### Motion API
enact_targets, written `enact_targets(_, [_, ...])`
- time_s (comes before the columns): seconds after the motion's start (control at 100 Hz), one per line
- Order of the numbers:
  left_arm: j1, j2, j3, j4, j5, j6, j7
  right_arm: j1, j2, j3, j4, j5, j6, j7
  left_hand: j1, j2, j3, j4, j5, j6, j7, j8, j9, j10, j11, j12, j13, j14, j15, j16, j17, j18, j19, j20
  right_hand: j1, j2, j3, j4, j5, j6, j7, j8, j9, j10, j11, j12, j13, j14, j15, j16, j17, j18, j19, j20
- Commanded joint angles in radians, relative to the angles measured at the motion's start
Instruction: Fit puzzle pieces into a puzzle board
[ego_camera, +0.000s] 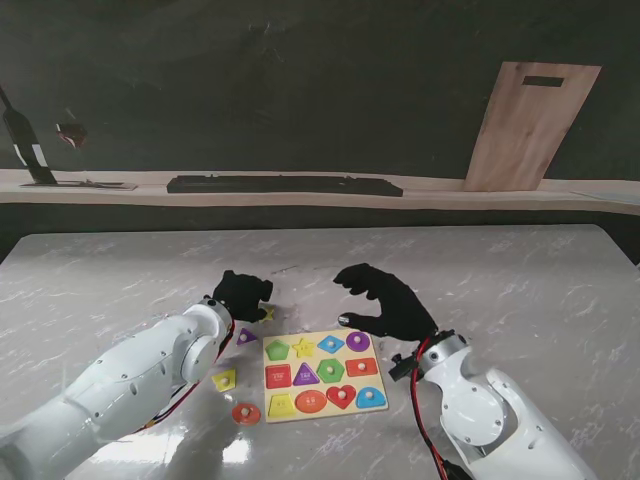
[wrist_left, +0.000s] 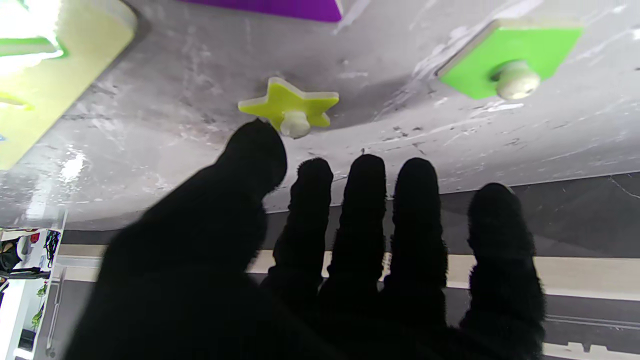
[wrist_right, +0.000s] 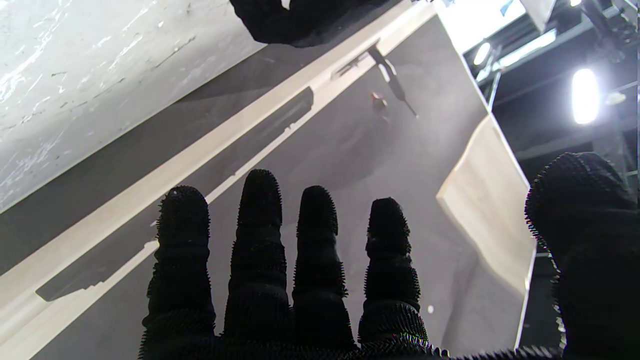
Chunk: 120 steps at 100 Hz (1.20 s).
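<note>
1. Left wrist view: left hand (wrist_left: 280, 260) with fingers spread, holding nothing; thumb tip just beside the yellow star piece (wrist_left: 290, 106), contact unclear.
2. Only this view shows a green piece (wrist_left: 505, 62) lying apart.
3. Stand view: right hand (ego_camera: 385, 300) hovers open at the puzzle board's (ego_camera: 322, 374) far edge; bare table (ego_camera: 520, 290) lies beyond.

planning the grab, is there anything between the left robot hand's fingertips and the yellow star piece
Nothing: the left wrist view shows the left robot hand open, thumb tip beside the star piece, bare marble table between the other fingertips and it.
</note>
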Motion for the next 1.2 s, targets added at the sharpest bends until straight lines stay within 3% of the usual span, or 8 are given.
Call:
enact_targets(0.0, [-0.008, -0.004, 0.005, 0.005, -0.007, 0.002, -0.003, -0.006, -0.006, -0.002, -0.004, -0.004, 0.003, -0.003, 0.034, -0.031, -0.011, -0.052, 0.024, -0.021, 0.028, -0.007, 0.023, 0.003, 0.022, 0.019, 0.03, -0.018, 0.03, 0.02, 0.006, -0.169, 0.041, 0.028, 0.007, 0.011, -0.017, 0.019, 0.018, -0.028, 0.001, 0.014, 0.022, -0.029, 0.008, 0.01, 0.017, -0.022, 0.013, 0.011, 0.001, 0.009, 0.023, 0.02])
enact_targets(0.3, [-0.03, -0.021, 0.036, 0.049, -0.036, -0.003, 0.009, -0.003, -0.006, -0.005, -0.002, -0.006, 0.013, -0.005, 0.077, -0.025, -0.053, -0.062, 0.024, -0.035, 0.07, -0.027, 0.051, -0.002, -0.001, 0.077, 0.039, -0.019, 0.037, 0.016, 0.012, -0.168, 0.044, 0.031, 0.013, 0.018, -0.031, 0.023, 0.024, -0.033, 0.001, 0.018, 0.022, -0.028, 0.007, 0.01, 0.018, -0.021, 0.015, 0.011, 0.002, 0.011, 0.026, 0.021])
enact_targets(1.19, [-0.063, -0.047, 0.092, 0.124, -0.089, -0.008, 0.001, 0.002, -0.008, -0.009, 0.009, -0.012, 0.02, -0.013, 0.194, 0.062, -0.131, -0.042, 0.086, -0.073, 0.166, -0.034, 0.186, -0.014, -0.055, 0.133, 0.085, -0.015, 0.056, 0.005, 0.041, -0.157, 0.062, 0.038, 0.019, 0.033, -0.046, 0.031, 0.04, -0.054, 0.003, 0.028, 0.023, -0.023, 0.006, 0.01, 0.018, -0.018, 0.018, 0.012, 0.005, 0.016, 0.031, 0.022])
